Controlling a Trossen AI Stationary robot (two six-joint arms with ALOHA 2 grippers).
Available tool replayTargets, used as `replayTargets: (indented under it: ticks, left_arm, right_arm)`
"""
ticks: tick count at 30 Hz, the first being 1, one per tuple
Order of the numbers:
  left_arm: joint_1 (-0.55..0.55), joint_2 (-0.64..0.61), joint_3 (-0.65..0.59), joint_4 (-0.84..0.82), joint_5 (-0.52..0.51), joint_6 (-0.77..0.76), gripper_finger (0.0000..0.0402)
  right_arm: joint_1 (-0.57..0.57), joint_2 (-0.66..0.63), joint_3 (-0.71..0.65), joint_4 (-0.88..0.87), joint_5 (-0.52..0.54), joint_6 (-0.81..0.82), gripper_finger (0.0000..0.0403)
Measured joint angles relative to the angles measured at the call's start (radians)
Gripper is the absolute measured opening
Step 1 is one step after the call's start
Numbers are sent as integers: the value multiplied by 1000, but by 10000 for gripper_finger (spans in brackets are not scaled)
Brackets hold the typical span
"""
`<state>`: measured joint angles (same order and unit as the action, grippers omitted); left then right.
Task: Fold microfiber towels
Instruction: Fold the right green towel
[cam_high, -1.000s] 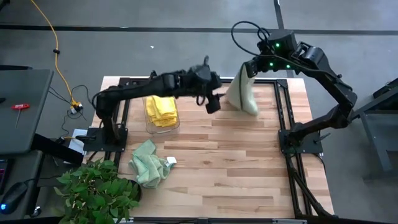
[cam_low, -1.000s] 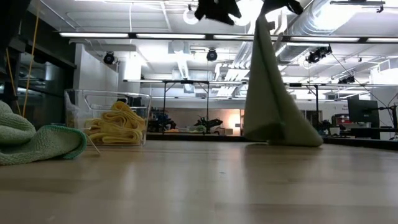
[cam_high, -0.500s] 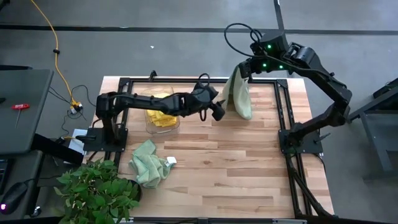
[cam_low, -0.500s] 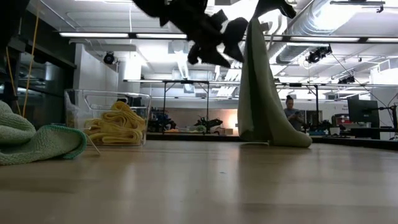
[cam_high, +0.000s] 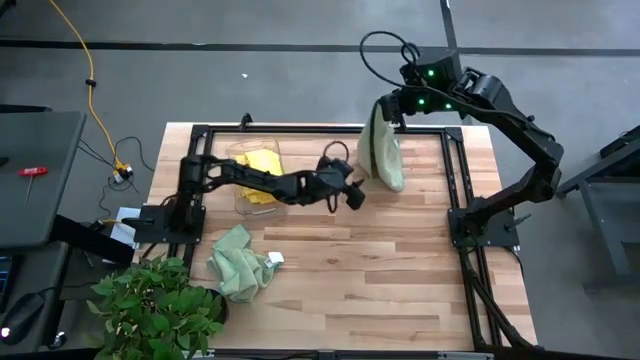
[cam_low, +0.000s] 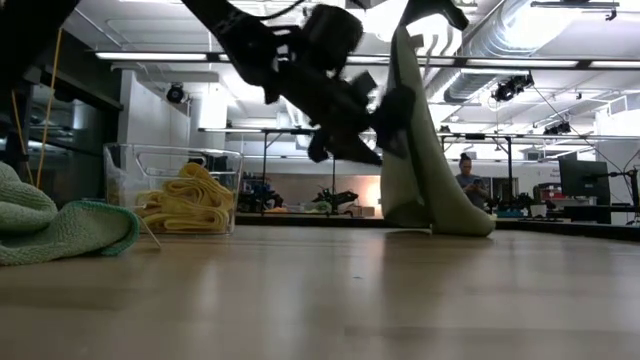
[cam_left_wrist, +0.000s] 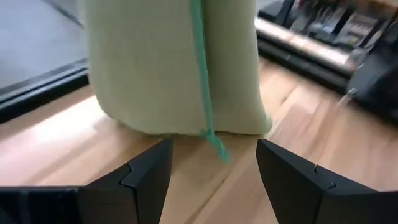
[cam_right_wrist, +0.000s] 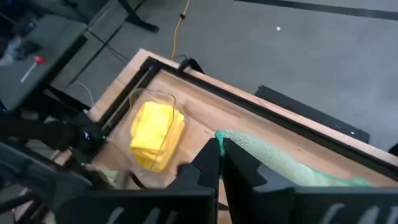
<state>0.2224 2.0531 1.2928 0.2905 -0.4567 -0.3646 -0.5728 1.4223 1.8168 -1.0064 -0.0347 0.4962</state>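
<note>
- Plant (cam_high: 155, 305) fills the near left corner; a crumpled green towel (cam_high: 238, 262) lies just beside it, and the near right of the counter (cam_high: 400, 290) is bare wood.
- Left gripper (cam_high: 352, 193), released, has dropped from the far edge toward mid-counter, beside the hanging towel (cam_high: 382, 155): probably going for its bottom hem.
- Yellow towels sit in a clear bin (cam_high: 262, 182) by the far left edge.
- Right gripper (cam_high: 385, 107), clenched on that towel's top corner, has drawn it slightly inward.

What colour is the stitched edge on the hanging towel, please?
Teal green on the pale hanging towel; clearest in the left wrist view.
</note>
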Motion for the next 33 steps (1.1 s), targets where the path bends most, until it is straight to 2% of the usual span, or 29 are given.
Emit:
replayTargets:
  ticks: [3, 11, 14, 19, 23, 33]
  left_arm:
    - [-12, 31, 30, -69, -59, 0, 223]
    - [-36, 33, 35, -55, -194, 50, 223]
    - [-43, 33, 35, -101, -233, 79, 223]
    - [-55, 27, 35, -174, -323, 50, 223]
    - [-54, 26, 35, -193, -348, 23, 223]
    - [-38, 26, 35, -189, -329, -69, 223]
  right_arm:
    - [10, 0, 0, 19, 1, 49, 0]
    - [98, 31, 1, 92, 4, 141, 0]
    - [131, 41, 1, 125, 4, 159, 0]
    - [165, 39, 1, 145, 61, 163, 0]
    - [180, 34, 1, 153, 70, 186, 0]
    - [196, 35, 1, 158, 85, 185, 0]
